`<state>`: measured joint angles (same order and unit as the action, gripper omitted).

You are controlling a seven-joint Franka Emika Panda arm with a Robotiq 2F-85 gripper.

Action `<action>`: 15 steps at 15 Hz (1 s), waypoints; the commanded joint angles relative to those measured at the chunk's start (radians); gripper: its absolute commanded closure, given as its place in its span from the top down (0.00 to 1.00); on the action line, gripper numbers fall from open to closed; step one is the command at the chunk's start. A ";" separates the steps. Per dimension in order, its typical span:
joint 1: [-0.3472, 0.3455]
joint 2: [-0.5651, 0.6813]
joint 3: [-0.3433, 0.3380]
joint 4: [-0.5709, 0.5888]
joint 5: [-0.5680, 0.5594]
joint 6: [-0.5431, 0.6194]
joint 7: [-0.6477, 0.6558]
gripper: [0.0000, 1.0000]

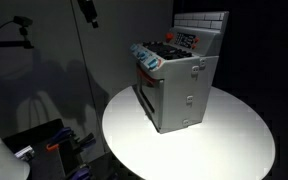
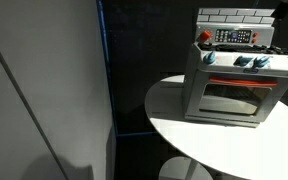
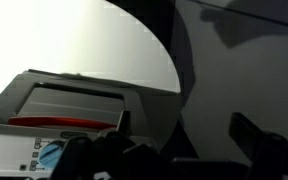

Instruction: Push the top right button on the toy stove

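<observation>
So the toy stove (image 1: 179,85) sits on a round white table (image 1: 234,140), upright, more toward the back of the tabletop than the front edge. In both exterior views you can see its white brick-pattern back panel (image 1: 200,22) sticking up behind the dark cooktop (image 1: 169,45), and a row of blue-and-white knobs (image 1: 149,60) runs along the front edge above the oven door (image 2: 229,98). From the front-on exterior view the stove (image 2: 234,85) is at the right side of the picture, with a red handle strip (image 2: 239,80) across the top of the door and a small red bit (image 2: 206,37) at one end of the panel under the bricks; the table (image 2: 199,135) spreads out below it. The wrist view looks down at the stove (image 3: 69,100) from above and in front: door window, red handle and one knob show at lower left, bright table (image 3: 104,40) beyond. The hand (image 3: 184,135) comes in from the bottom of that view, its fingers (image 3: 122,125) dark and blurry but clearly spread apart with nothing between them, not touching the stove. Can't make out which button is which from any of these, too small and dim. A dark thing hangs at the top edge of an exterior view (image 1: 84,10), and it is my own open gripper.
</observation>
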<state>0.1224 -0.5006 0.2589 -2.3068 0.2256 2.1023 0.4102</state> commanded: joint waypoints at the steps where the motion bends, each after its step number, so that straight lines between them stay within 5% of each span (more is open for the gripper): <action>1: -0.002 0.004 -0.006 0.015 -0.012 -0.006 0.011 1.00; 10: -0.060 0.040 -0.042 0.111 -0.040 -0.097 0.029 1.00; 15: -0.131 0.087 -0.042 0.166 -0.169 -0.094 0.066 1.00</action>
<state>0.0217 -0.4618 0.2189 -2.2055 0.1238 2.0277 0.4314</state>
